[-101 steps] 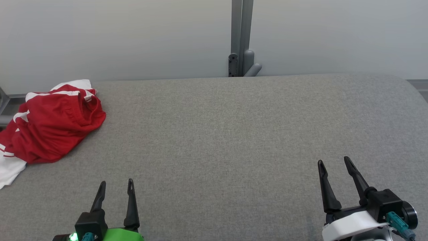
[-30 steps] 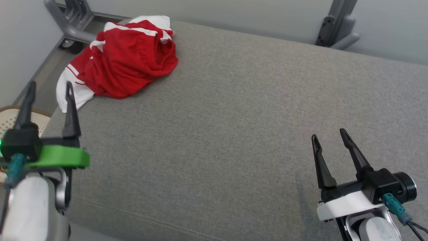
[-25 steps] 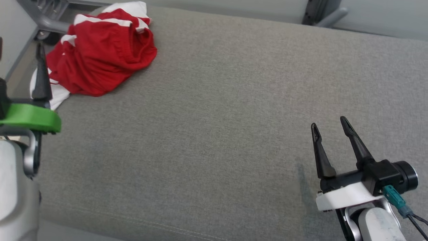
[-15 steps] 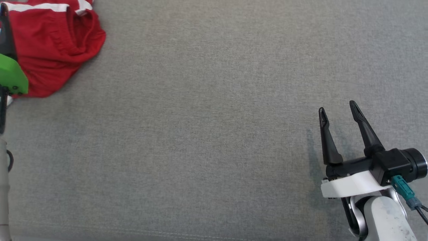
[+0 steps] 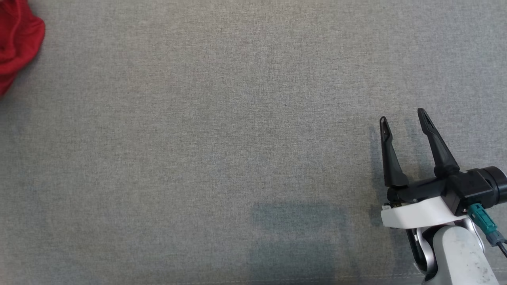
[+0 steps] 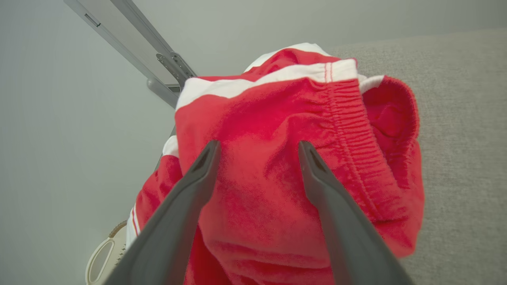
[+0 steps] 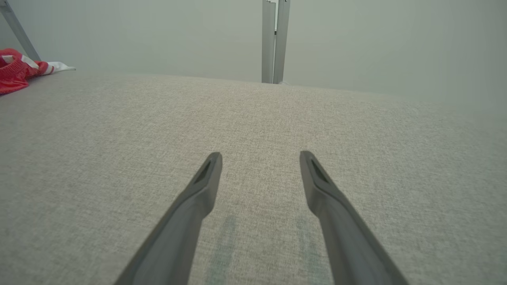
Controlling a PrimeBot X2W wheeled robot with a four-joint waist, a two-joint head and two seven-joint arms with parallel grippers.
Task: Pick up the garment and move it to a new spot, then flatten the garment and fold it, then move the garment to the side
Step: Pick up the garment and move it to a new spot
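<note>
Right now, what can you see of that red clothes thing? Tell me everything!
The garment is red, soft-looking cloth with white stripes and a gathered elastic band. It is crumpled in a heap, not flat or folded. It lies on the grey cushioned surface, near that surface's left back corner. The left gripper points at it with its fingers open, one on each side of the middle of the heap. I cannot tell whether they touch the cloth.

Open grey cushion (image 5: 222,138) gives wide passage; the crumpled garment (image 6: 257,118) (at its left edge) and rear post (image 7: 275,39) obstruct.
</note>
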